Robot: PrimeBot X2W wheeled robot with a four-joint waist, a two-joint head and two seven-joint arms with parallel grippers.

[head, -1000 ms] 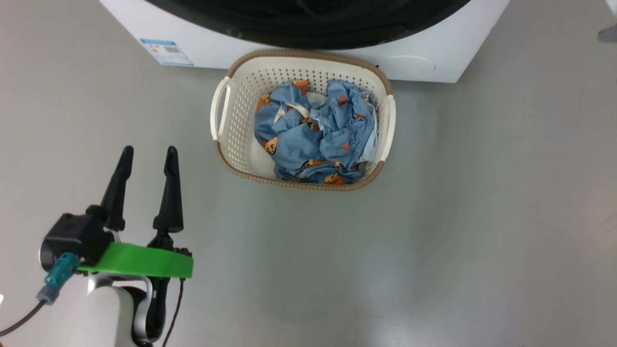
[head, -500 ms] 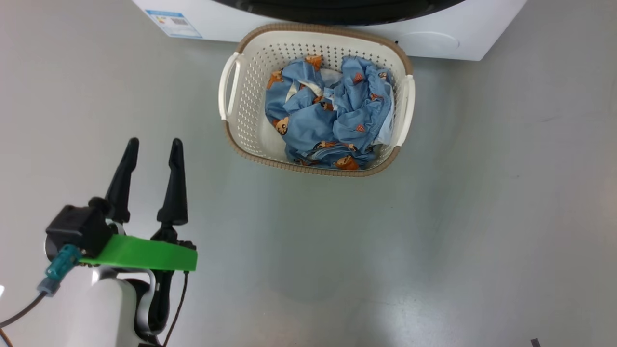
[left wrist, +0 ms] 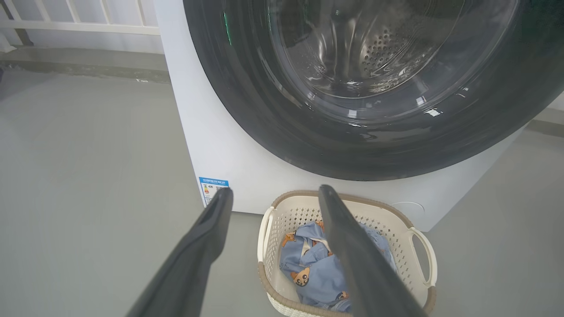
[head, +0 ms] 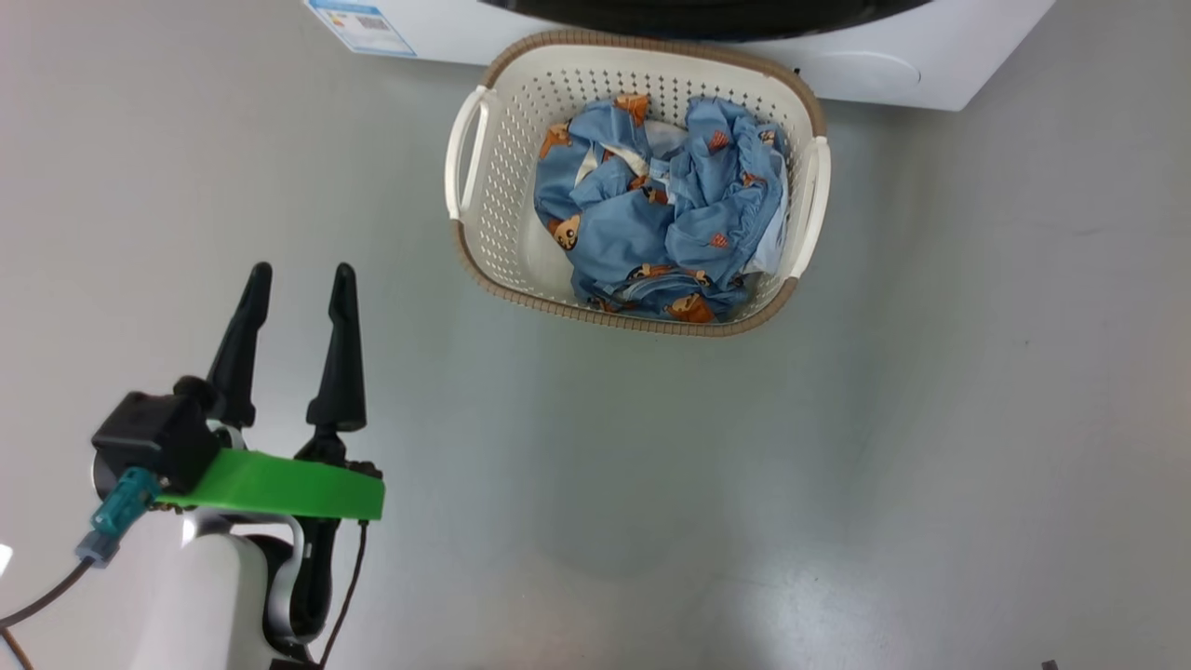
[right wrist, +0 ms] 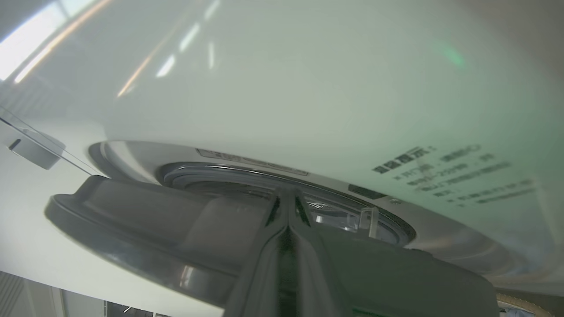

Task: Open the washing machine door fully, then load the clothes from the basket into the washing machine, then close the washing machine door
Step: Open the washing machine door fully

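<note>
The cream basket (head: pixel 498 233) stands on the floor against the front of the white washing machine (head: pixel 893 74), holding the crumpled light blue clothes (head: pixel 651 223). My left gripper (head: pixel 301 272) hangs open and empty over bare floor, left of and nearer than the basket. In the left wrist view its right finger crosses the basket (left wrist: pixel 299 215), below the washing machine door (left wrist: pixel 246 101) with its glossy black rim. My right gripper (right wrist: pixel 286 196) is shut, its tips at the gap between the door's dark rim (right wrist: pixel 132 246) and the machine's white front (right wrist: pixel 308 88).
Grey floor spreads left, right and in front of the basket. A blue label (head: pixel 363 14) marks the machine's lower left corner. A white railing (left wrist: pixel 79 22) and a raised ledge run behind the machine on the left.
The head camera has shifted, so the basket and machine now sit further right in the picture. My left gripper keeps its place, open. The clothes have not moved.
</note>
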